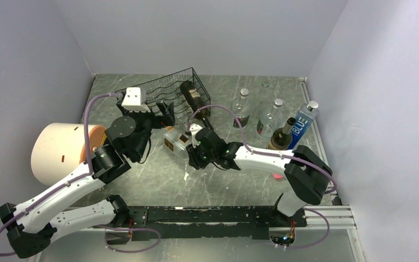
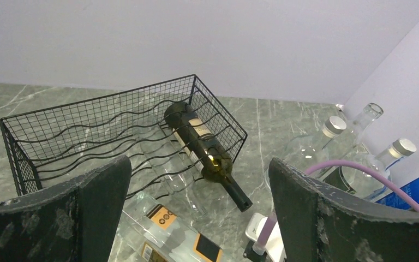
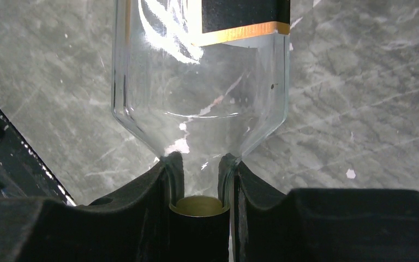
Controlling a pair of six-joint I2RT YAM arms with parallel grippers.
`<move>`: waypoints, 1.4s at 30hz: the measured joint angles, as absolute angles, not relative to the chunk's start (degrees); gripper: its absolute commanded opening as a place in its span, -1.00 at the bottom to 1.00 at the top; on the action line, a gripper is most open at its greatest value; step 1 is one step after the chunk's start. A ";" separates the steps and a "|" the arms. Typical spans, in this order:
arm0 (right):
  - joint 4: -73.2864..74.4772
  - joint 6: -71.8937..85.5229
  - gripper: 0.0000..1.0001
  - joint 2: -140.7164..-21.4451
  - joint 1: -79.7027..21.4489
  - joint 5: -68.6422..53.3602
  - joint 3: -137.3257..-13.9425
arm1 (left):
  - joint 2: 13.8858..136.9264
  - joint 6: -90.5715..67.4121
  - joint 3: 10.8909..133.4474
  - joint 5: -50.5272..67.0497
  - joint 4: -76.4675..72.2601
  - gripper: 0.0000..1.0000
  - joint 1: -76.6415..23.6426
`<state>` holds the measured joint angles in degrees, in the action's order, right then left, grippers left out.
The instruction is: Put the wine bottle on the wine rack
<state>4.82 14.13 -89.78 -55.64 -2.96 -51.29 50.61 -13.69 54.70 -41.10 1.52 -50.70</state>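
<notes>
The black wire wine rack [image 1: 155, 94] stands at the back of the table, also in the left wrist view [image 2: 87, 128]. A dark wine bottle [image 1: 194, 98] lies in its right row, neck out the front [image 2: 204, 150]. A clear bottle with black-and-orange labels [image 1: 174, 141] lies on its side just in front of the rack. My right gripper [image 1: 195, 148] is shut on its neck [image 3: 201, 164]; its body [image 3: 196, 82] points away. My left gripper [image 1: 163, 116] is open above the clear bottle's base [image 2: 161, 226], fingers [image 2: 87, 207] apart from the glass.
A white and orange cylinder [image 1: 60, 153] lies at the left. Several upright bottles stand at the right: three clear ones [image 1: 241, 108] [image 1: 271, 117], a dark one with a gold top [image 1: 282, 136] and a blue one [image 1: 304, 124]. Side walls close in on both sides.
</notes>
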 measured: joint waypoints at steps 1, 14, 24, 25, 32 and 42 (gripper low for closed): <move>4.45 14.22 -1.00 -89.97 -55.64 -2.79 -51.55 | 50.54 -13.67 54.70 -41.10 1.54 0.99 -50.70; 3.03 15.29 -1.00 -94.04 -56.01 -0.34 -53.41 | 51.53 -12.86 53.32 -40.71 0.14 0.99 -50.68; 1.37 19.64 -1.00 -100.12 -56.36 3.16 -59.37 | 51.88 -12.91 53.34 -40.77 0.38 0.98 -50.65; 0.99 20.45 -1.00 -101.25 -56.38 3.62 -60.34 | 51.62 -12.71 53.39 -40.95 0.38 0.98 -50.65; -0.30 25.19 -1.00 -109.21 -56.60 6.11 -68.31 | 51.31 -9.72 56.49 -43.81 0.32 0.99 -50.54; -0.80 29.02 -1.00 -120.07 -56.60 9.78 -81.03 | 50.65 -8.12 57.39 -44.60 0.27 0.99 -50.50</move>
<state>-0.80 29.02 -120.07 -56.60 9.78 -81.03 50.65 -8.12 57.39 -44.60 0.27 -50.50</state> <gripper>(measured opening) 0.373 0.995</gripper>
